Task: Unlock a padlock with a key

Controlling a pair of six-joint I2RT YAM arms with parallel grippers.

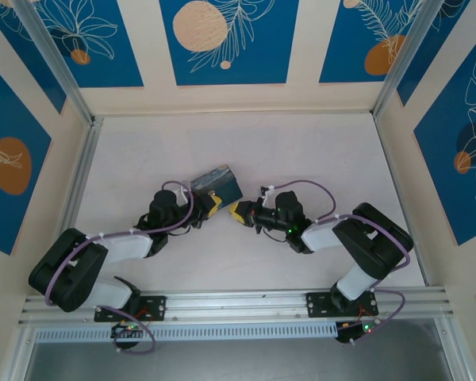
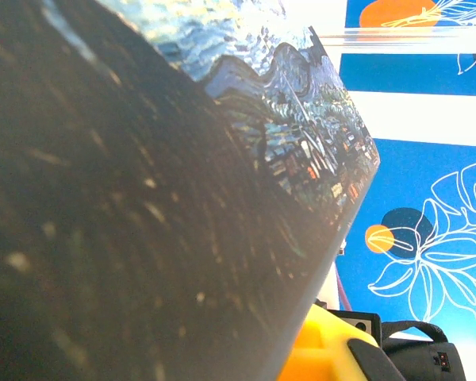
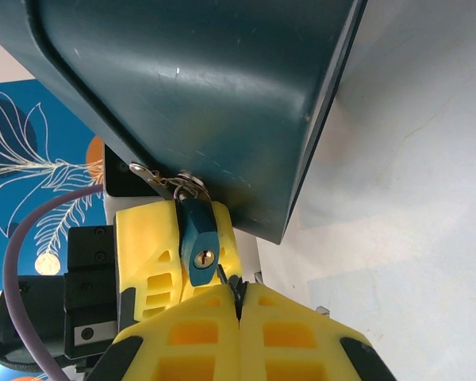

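Both hands are closed beside the box (image 3: 206, 87): the left hand (image 1: 213, 205) clamps the padlock (image 3: 198, 246) hanging from it, the right hand (image 3: 239, 305) pinches the key (image 3: 232, 284), which next needs careful lining-up with the keyhole.

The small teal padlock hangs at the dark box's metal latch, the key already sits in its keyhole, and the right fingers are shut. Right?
No: the keyhole is empty. In the right wrist view the small teal padlock shows its brass keyhole bare. It does hang at the metal latch of the dark box, and the yellow right fingers are shut.
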